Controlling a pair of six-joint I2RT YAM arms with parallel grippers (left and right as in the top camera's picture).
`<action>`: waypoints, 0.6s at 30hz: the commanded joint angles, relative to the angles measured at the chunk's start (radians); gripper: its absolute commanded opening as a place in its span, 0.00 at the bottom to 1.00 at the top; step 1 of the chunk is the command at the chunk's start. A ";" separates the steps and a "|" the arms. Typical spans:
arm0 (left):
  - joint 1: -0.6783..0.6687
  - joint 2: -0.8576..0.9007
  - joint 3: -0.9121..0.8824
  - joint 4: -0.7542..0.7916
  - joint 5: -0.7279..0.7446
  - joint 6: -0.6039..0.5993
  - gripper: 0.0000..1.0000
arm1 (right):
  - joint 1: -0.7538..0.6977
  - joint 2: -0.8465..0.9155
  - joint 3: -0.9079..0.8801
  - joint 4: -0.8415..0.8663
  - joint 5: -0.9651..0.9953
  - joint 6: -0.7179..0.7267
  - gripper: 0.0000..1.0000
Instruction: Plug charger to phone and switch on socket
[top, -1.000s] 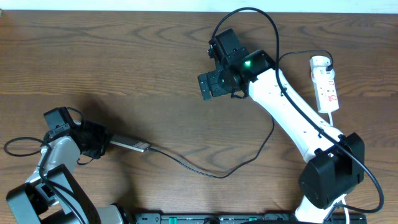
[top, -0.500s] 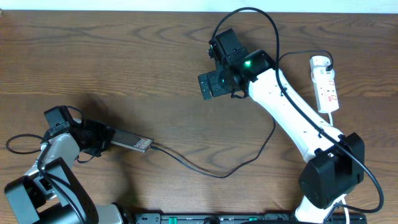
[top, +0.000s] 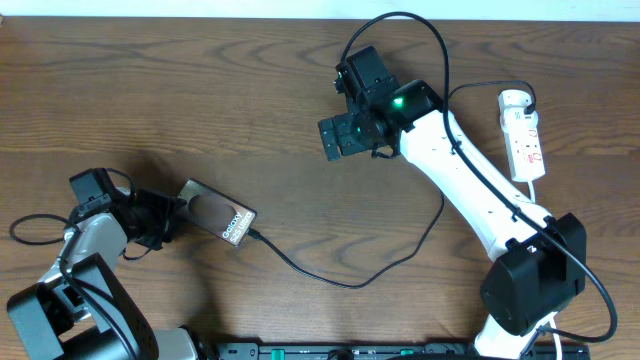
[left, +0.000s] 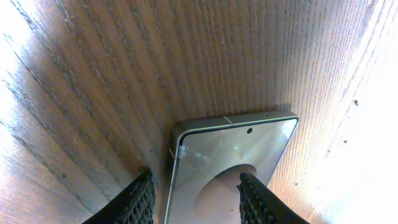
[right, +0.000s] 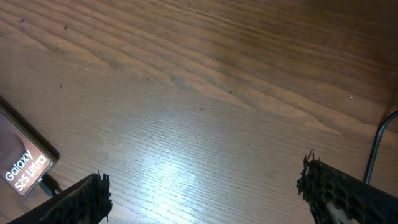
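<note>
The phone (top: 215, 213) lies flat, face up, at the left of the table, its white "Galaxy S25" sticker at the end away from my left arm. The charger (top: 330, 280) cable has its tip in that end and curves right under my right arm; its plug is hidden. My left gripper (top: 168, 218) is open at the phone's near end; in the left wrist view its fingers (left: 196, 183) stand apart over the phone (left: 230, 155). My right gripper (top: 345, 135) is open and empty above bare wood (right: 205, 186). The socket (top: 525, 140) lies at the far right.
The right wrist view shows the phone's sticker end (right: 22, 165) at the lower left and a black cable (right: 376, 143) at the right edge. The right arm's white body crosses between the table's middle and the socket. The socket's white cord runs down from it.
The phone stood on its edge in my left gripper; it now lies flat, face up, turned a little, with the gripper's fingers apart. The right arm has not moved.
</note>
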 joint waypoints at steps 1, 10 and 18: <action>-0.002 0.043 -0.037 -0.011 -0.076 0.024 0.45 | 0.002 -0.017 0.011 -0.001 0.009 0.011 0.99; -0.002 -0.062 -0.035 0.364 0.346 0.069 0.57 | 0.000 -0.017 0.011 -0.002 0.028 0.005 0.99; -0.026 -0.312 -0.034 0.497 0.471 0.127 0.82 | -0.001 -0.017 0.011 -0.001 0.032 0.005 0.99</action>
